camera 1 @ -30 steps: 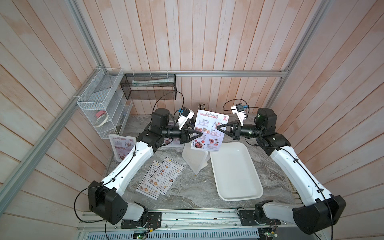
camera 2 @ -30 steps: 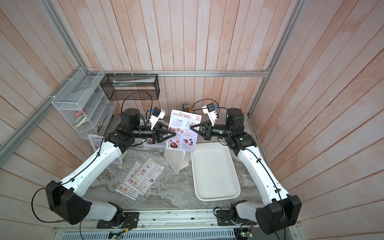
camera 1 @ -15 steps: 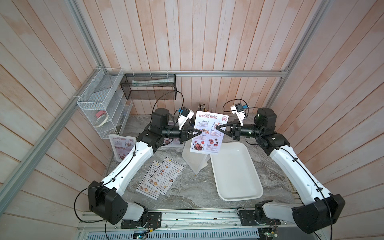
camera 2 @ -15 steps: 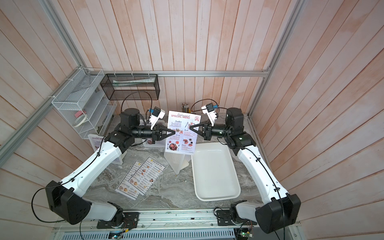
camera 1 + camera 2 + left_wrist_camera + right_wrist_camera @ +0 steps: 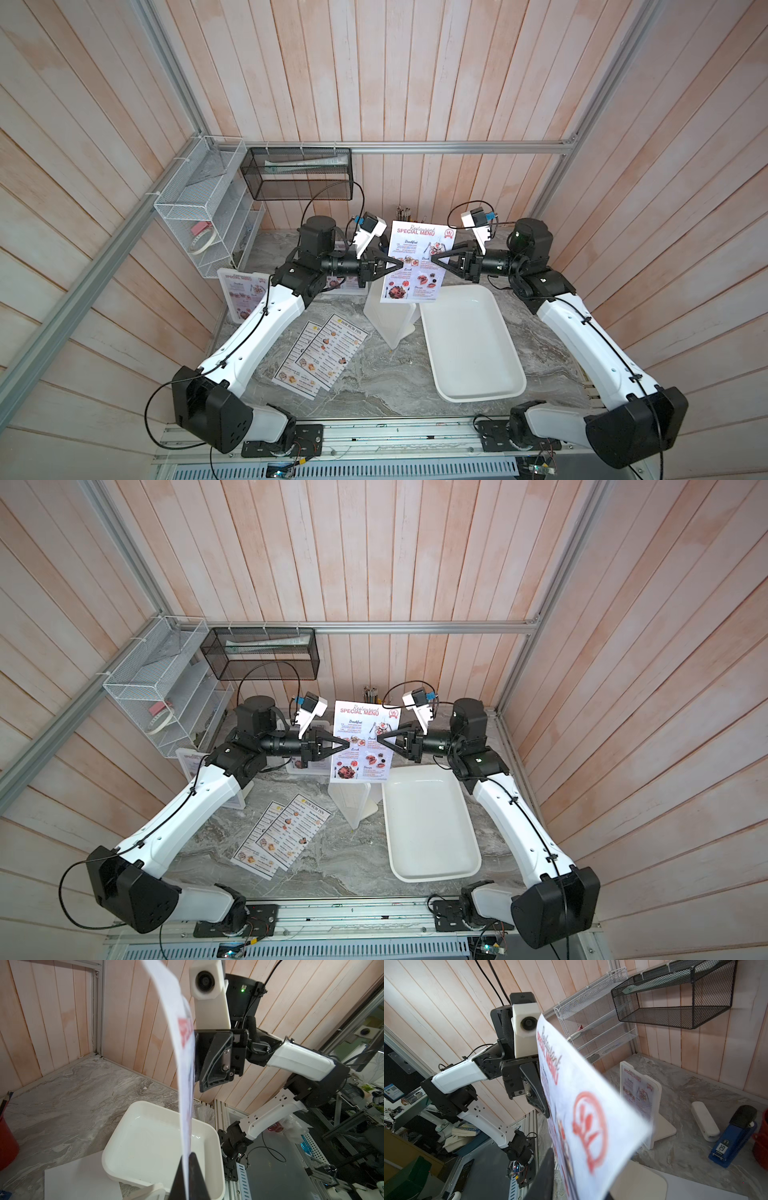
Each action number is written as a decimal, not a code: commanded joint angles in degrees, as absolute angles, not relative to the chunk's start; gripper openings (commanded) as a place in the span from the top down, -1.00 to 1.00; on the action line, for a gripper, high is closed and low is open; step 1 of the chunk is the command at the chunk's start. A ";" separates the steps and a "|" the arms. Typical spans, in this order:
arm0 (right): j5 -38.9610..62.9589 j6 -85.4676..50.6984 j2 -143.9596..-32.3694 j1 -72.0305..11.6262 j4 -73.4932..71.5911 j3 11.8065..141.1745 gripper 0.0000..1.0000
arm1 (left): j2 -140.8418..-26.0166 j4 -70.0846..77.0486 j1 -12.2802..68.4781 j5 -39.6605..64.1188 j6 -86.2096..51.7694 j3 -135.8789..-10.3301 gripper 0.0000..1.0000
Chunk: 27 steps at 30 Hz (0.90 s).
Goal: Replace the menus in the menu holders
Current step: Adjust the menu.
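Seemingly handing over: the left gripper (image 5: 399,262) is clamping the SPECIAL MENU sheet (image 5: 415,284); the right gripper (image 5: 433,257), I cannot tell. Next is needing 1 clean release.

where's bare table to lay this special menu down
Bare marble lies between the dim sum menus and the tray, on the robot's side of the empty holder. The back left is crowded: standing holders and the left arm.

Raised sheet (image 5: 417,266): "SPECIAL MENU"; flat sheets (image 5: 336,349): "DIM SUM INN"; stapler (image 5: 733,1136): "50"
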<state>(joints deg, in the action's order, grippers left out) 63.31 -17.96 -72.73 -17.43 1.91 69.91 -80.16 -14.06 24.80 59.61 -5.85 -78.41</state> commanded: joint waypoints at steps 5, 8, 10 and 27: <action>64.86 -20.89 -72.19 -19.01 -4.40 67.42 0.49 | -79.01 -12.30 24.61 60.41 -7.12 -79.05 1.00; 65.13 -22.35 -71.87 -19.38 -6.09 66.48 0.58 | -78.76 -11.73 24.69 59.37 -7.27 -78.91 1.00; 65.14 -23.49 -71.76 -19.70 -7.61 65.81 0.69 | -78.72 -10.95 24.62 59.20 -7.87 -78.77 1.00; 43.78 -25.29 -69.23 -23.70 6.72 71.28 1.00 | -74.45 -14.76 23.21 27.08 -13.50 -70.87 -0.69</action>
